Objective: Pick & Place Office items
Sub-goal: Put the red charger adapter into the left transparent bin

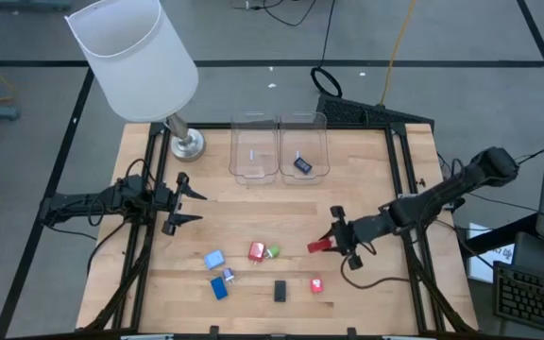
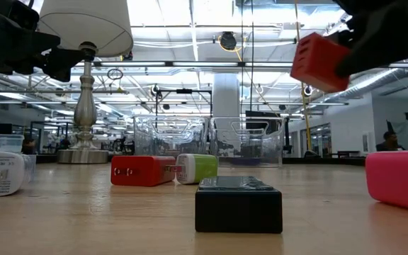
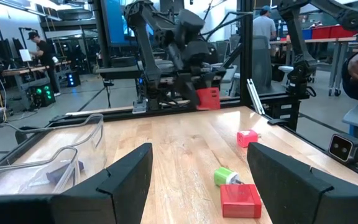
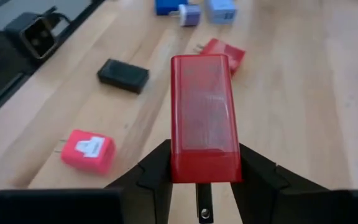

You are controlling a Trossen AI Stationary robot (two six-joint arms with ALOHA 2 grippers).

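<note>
Gripping a red block (image 4: 202, 118) above the table (image 1: 366, 179), the right end effector (image 1: 327, 245) hovers; left end effector (image 1: 195, 205) gapes.

Bright, even overhead light; soft shadows on the table (image 1: 366, 161); blurred foreground in the low view.

The wooden table (image 1: 366, 179) holds a lamp (image 1: 186, 144), two clear bins (image 1: 279, 148), and small blocks: light blue (image 1: 214, 259), dark blue (image 1: 219, 288), red (image 1: 257, 251), green (image 1: 273, 252), black (image 1: 280, 291) and pink (image 1: 316, 284).
</note>
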